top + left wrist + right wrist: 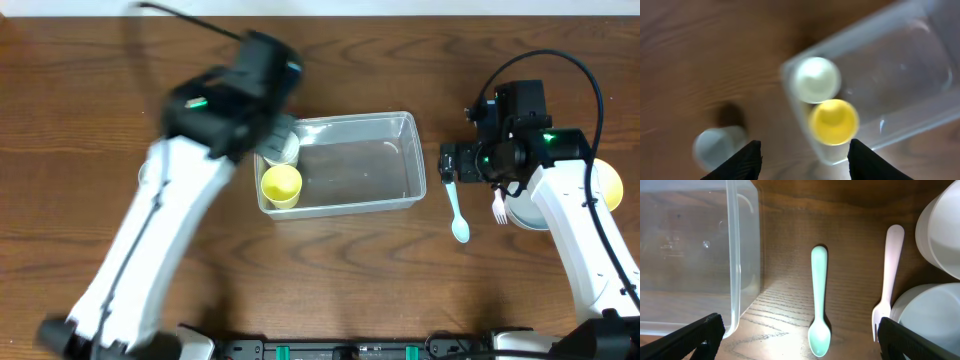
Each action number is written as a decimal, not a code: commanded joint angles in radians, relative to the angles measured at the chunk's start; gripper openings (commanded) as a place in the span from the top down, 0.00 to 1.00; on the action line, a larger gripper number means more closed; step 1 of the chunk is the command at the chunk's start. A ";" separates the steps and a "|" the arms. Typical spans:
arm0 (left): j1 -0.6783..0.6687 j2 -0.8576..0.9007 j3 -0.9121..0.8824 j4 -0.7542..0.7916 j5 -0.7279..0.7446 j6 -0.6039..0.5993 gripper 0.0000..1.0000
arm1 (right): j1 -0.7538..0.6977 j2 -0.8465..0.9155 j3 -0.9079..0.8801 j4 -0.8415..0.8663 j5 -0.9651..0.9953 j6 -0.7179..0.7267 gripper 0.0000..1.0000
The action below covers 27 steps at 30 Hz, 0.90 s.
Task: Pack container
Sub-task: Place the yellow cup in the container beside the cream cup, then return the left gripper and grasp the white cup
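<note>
Container [360,170] at centre of bench [80,120], long axis 9-to-3. Mint spoon [819,295] just off its 3 o'clock end, lying 12-to-6, bowl at 6, centred between right fingers [695,337], spread wide and empty; left fingers [742,162] parted, holding nothing, over the 9 o'clock end

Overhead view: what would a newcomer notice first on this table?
The clear container in the middle of the table, with a yellow cup and a white cup at its left end. To its right, a mint-green spoon and a pink fork lie on the wood.
</note>
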<state>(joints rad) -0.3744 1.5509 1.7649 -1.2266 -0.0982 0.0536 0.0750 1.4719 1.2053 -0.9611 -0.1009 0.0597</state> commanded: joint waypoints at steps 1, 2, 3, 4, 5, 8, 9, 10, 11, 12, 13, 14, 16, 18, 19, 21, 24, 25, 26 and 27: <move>0.145 0.019 -0.023 -0.019 -0.048 -0.087 0.44 | -0.010 0.000 0.019 -0.001 -0.001 -0.009 0.01; 0.192 0.021 -0.040 -0.015 -0.048 -0.109 0.43 | -0.010 0.000 0.019 -0.001 -0.001 -0.009 0.01; 0.231 0.025 -0.058 -0.010 -0.046 -0.128 0.43 | -0.010 0.000 0.019 -0.001 -0.001 -0.009 0.01; 0.275 0.032 -0.079 -0.005 -0.037 -0.151 0.42 | -0.010 0.000 0.019 -0.001 -0.001 -0.009 0.01; 0.310 0.039 -0.098 0.002 -0.019 -0.163 0.42 | -0.010 0.000 0.019 -0.001 -0.001 -0.009 0.01; 0.403 0.072 -0.172 0.034 0.062 -0.164 0.42 | -0.010 0.000 0.019 0.000 -0.001 -0.009 0.01; 0.424 0.084 -0.196 0.047 0.072 -0.164 0.42 | -0.010 0.000 0.019 0.000 -0.001 -0.009 0.01; 0.442 0.097 -0.220 0.060 0.073 -0.164 0.42 | -0.010 0.000 0.019 0.000 -0.001 -0.009 0.01; 0.460 0.113 -0.249 0.078 0.073 -0.164 0.42 | -0.010 0.000 0.019 -0.001 -0.001 -0.009 0.01; 0.473 0.128 -0.272 0.093 0.080 -0.164 0.41 | -0.010 0.000 0.019 -0.001 -0.001 -0.009 0.01; 0.486 0.148 -0.295 0.111 0.096 -0.164 0.40 | -0.010 0.000 0.019 -0.001 -0.001 -0.009 0.01; 0.495 0.166 -0.312 0.126 0.113 -0.164 0.40 | -0.010 0.000 0.019 -0.001 -0.001 -0.009 0.01; 0.508 0.207 -0.343 0.153 0.138 -0.163 0.39 | -0.010 0.000 0.019 -0.001 -0.001 -0.009 0.01; 0.511 0.246 -0.359 0.167 0.145 -0.164 0.39 | -0.010 0.000 0.019 -0.001 -0.001 -0.009 0.01; 0.510 0.267 -0.362 0.172 0.145 -0.164 0.40 | -0.010 0.000 0.019 -0.001 -0.001 -0.009 0.01; 0.510 0.302 -0.362 0.178 0.144 -0.163 0.40 | -0.010 0.000 0.019 -0.002 -0.001 -0.009 0.01; 0.512 0.343 -0.362 0.186 0.143 -0.163 0.40 | -0.010 0.000 0.019 -0.004 -0.001 -0.009 0.01; 0.512 0.352 -0.362 0.187 0.143 -0.163 0.41 | -0.010 0.000 0.019 -0.005 -0.001 -0.009 0.01; 0.512 0.360 -0.362 0.189 0.143 -0.164 0.44 | -0.010 0.000 0.019 -0.007 -0.001 -0.009 0.01; 0.512 0.368 -0.362 0.189 0.143 -0.164 0.54 | -0.010 0.000 0.019 -0.009 -0.001 -0.009 0.01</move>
<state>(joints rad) 0.1341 1.8999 1.4021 -1.0378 0.0322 -0.1101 0.0750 1.4719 1.2053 -0.9661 -0.1009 0.0597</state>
